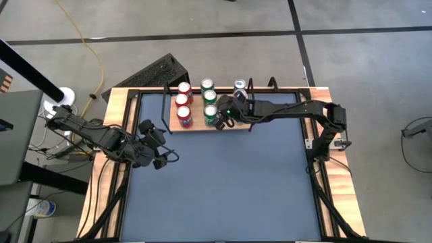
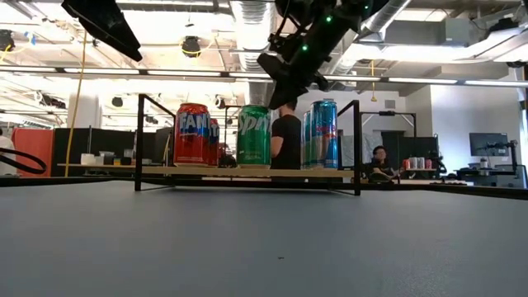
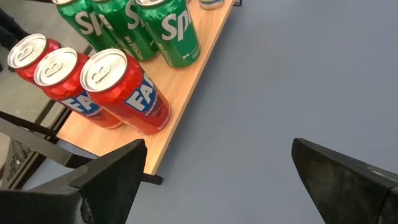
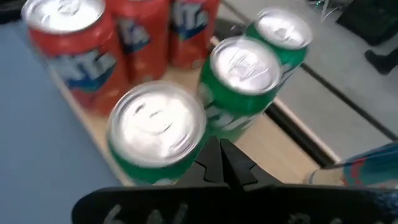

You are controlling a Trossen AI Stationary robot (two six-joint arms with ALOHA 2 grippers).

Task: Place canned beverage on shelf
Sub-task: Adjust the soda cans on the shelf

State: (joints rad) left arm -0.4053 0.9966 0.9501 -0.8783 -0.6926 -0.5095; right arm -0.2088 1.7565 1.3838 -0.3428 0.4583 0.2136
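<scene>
Green cans (image 1: 210, 104) are standing upright at nine o'clock of the right gripper (image 1: 226, 116), fingers closed empty above the shelf (image 1: 196, 125), while the left gripper (image 1: 156, 145) is waiting open.

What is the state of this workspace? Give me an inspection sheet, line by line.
Surface: blue-grey tabletop, bare in front of the shelf.
Job's things: shelf at the far edge holds three red cans, three green cans and blue cans, all upright.
Clutter: nothing seen on the tabletop.
Grippers: left gripper open, empty, over the tabletop's left side; right gripper shut, empty, above the shelf beside the green cans.
Cables: yellow cable on the floor, far left.
Surroundings: people in the room beyond the table.
</scene>
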